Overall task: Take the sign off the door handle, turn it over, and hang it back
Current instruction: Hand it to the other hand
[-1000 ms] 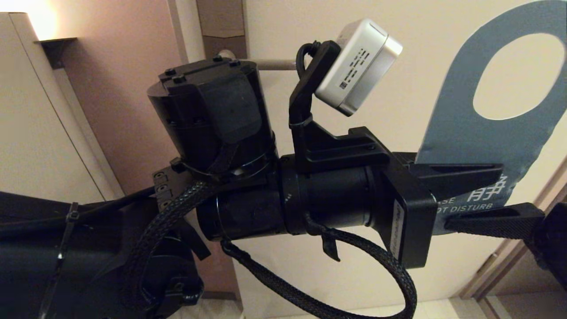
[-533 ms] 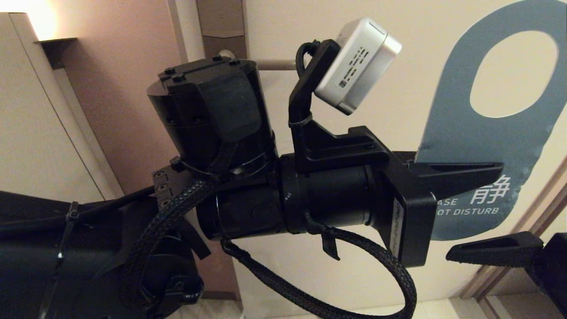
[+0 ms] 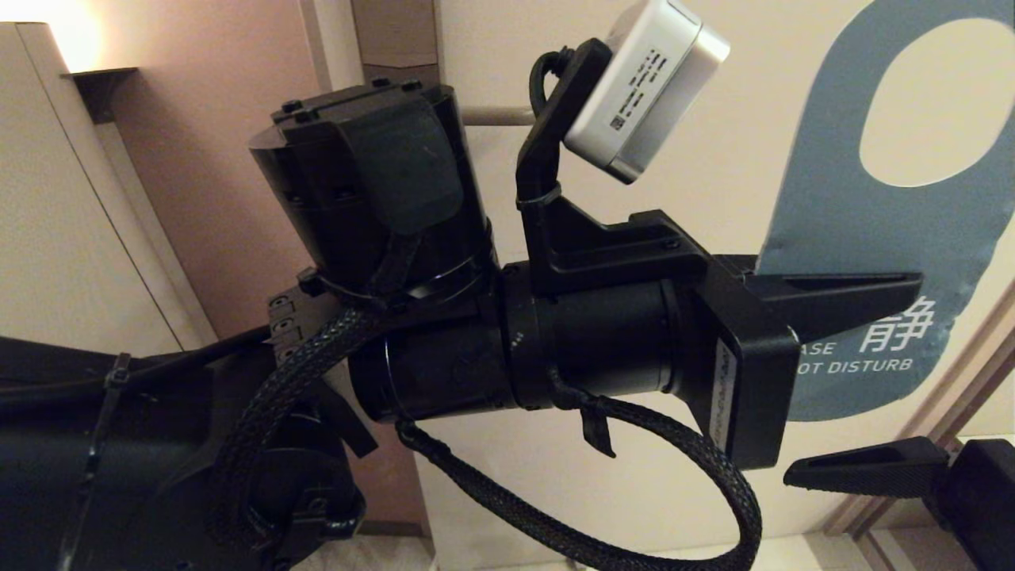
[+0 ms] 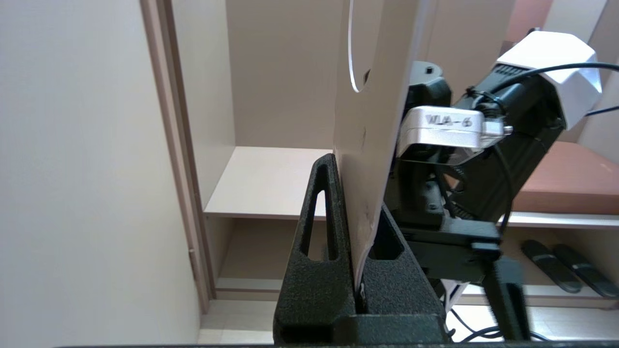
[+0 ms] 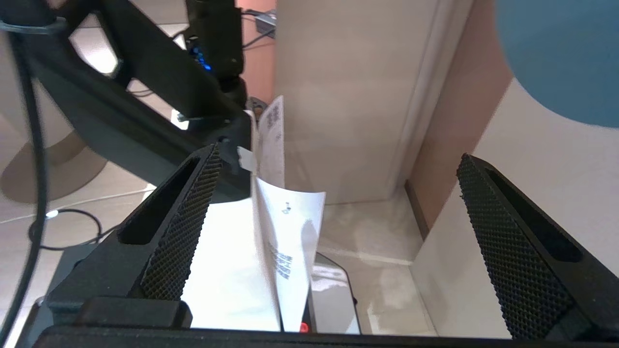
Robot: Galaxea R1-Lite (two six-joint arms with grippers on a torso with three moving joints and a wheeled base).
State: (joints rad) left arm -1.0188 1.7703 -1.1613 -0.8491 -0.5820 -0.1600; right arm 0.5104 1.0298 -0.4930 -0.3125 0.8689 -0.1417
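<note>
The sign (image 3: pixel 864 238) shows its blue "DO NOT DISTURB" face at the right of the head view, held upright in the air with its oval hole uppermost. My left gripper (image 3: pixel 904 289) is shut on the sign's lower end; in the left wrist view the card (image 4: pixel 377 121) stands pinched between the two black fingers (image 4: pixel 314 232). My right gripper (image 3: pixel 864 468) hangs just below the sign, open and empty, its fingers (image 5: pixel 508 241) wide apart, with the blue card (image 5: pixel 556 58) above. The door handle (image 3: pixel 496 116) is a slim bar mostly hidden behind my left arm.
The pale door (image 3: pixel 714 198) fills the background, with its brown lock plate (image 3: pixel 394 40) at the top and the door frame (image 3: pixel 936 420) at the lower right. A wall lamp (image 3: pixel 75 40) glows at the upper left. A shelf niche (image 4: pixel 271 183) lies beyond the left gripper.
My left gripper has held the sign nearly still. The right gripper, whose finger overlapped the sign's lower end a second ago, has dropped below it.
</note>
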